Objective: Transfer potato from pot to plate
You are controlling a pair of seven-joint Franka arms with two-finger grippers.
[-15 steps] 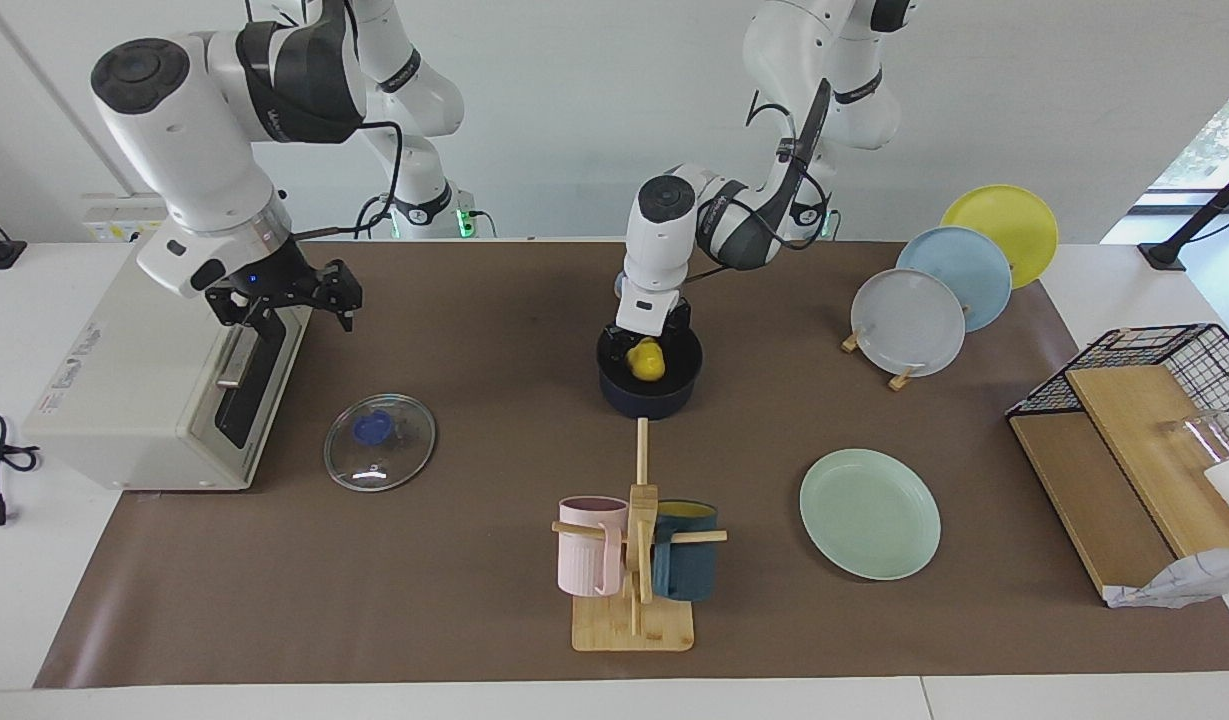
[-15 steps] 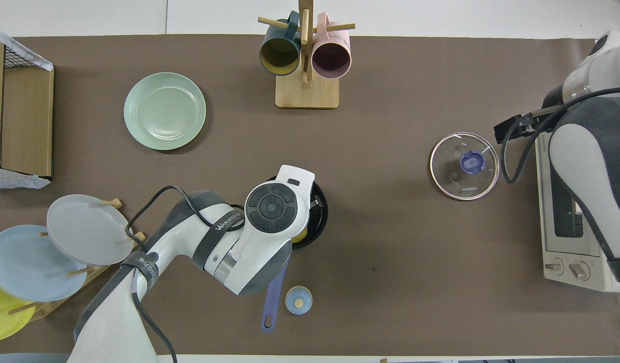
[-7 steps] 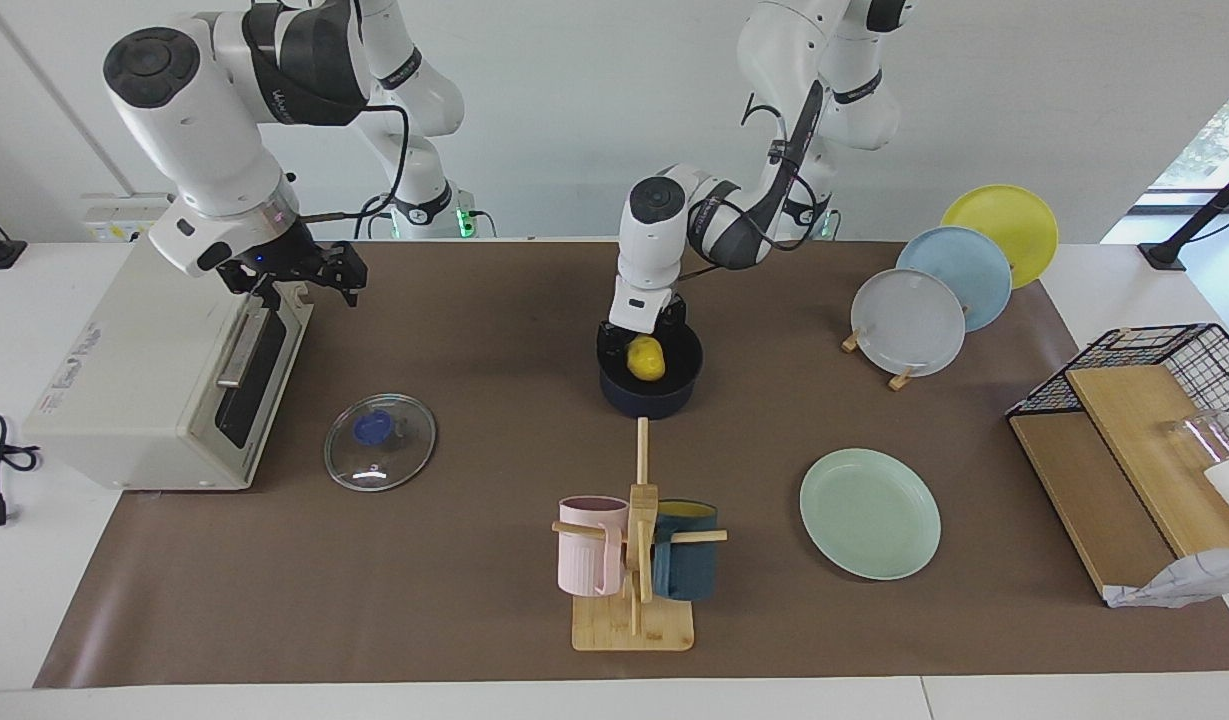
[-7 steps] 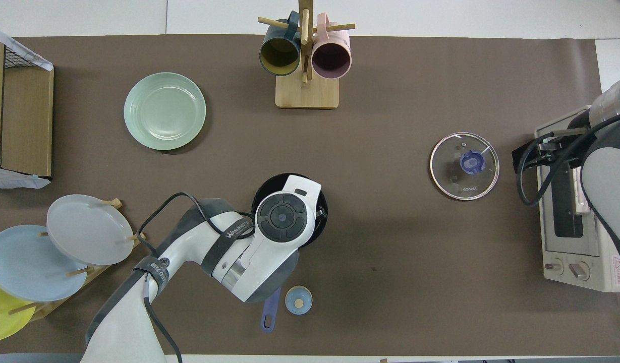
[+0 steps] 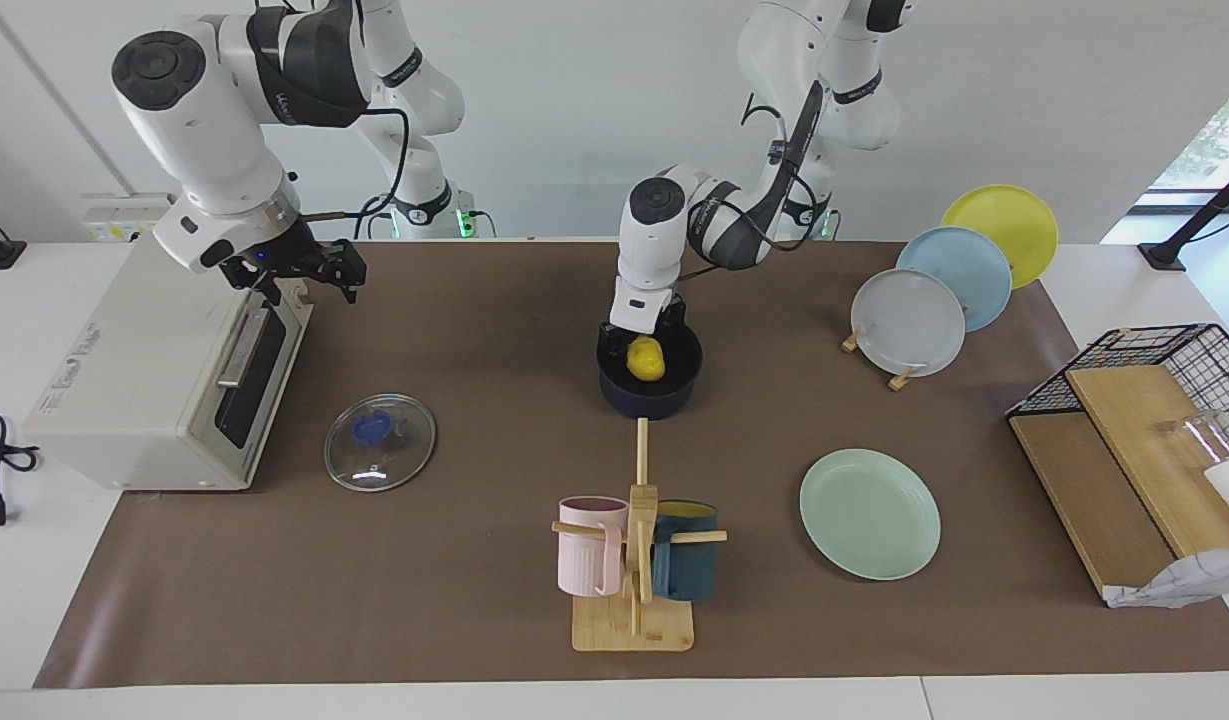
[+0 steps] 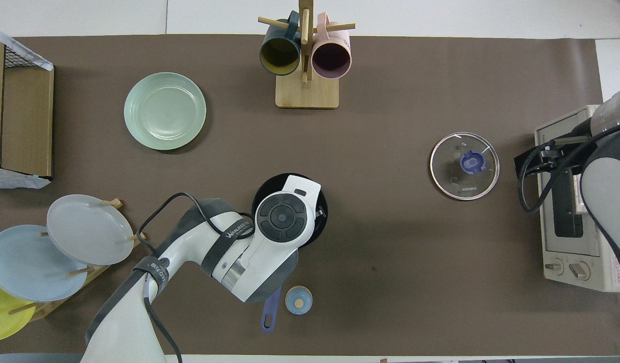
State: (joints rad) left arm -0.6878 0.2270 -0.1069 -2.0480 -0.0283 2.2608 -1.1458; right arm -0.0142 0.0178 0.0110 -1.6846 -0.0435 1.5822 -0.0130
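The potato (image 5: pixel 646 359) lies in the pot (image 5: pixel 650 397) mid-desk. My left tool (image 5: pixel 642 330) sits at the pot's rim just above the potato; its grip state cannot be determined. My right tool (image 5: pixel 296 272), fingers spread, waits over the toaster oven (image 5: pixel 144 380). The plate (image 5: pixel 870 513) lies near the desk's edge farthest from me.

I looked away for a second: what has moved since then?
The right end effector pulled back from over the mat to above the toaster oven. The left end effector shifted slightly at the pot. The potato, plate and lid stayed put.
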